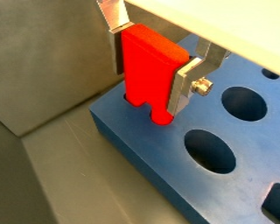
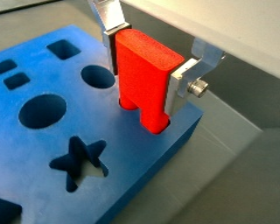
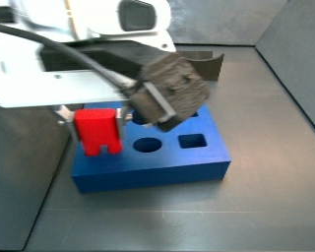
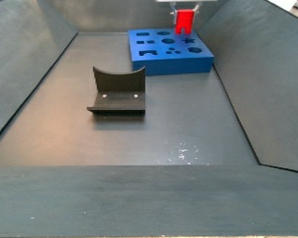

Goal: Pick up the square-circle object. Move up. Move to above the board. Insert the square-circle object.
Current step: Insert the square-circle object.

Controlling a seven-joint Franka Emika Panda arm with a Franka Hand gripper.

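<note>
We judge insert step: gripper [image 2: 149, 63] clamped on square-circle object [image 2: 145, 79], prongs at board [image 2: 43, 144] corner. Next: align, lower.

The gripper [image 1: 150, 63] had two flat silver plate fingers [image 2: 108, 16] with dark pads, one carrying a small round screw [image 2: 199, 87] on its outer face. In a side view the arm [image 3: 82, 44] was glossy white with a grey window, black cables and a dark grey wrist block.

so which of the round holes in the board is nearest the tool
The round hole just beside the held square-circle object, at the board's corner; the tool hangs there, other round holes lie farther off.
</note>
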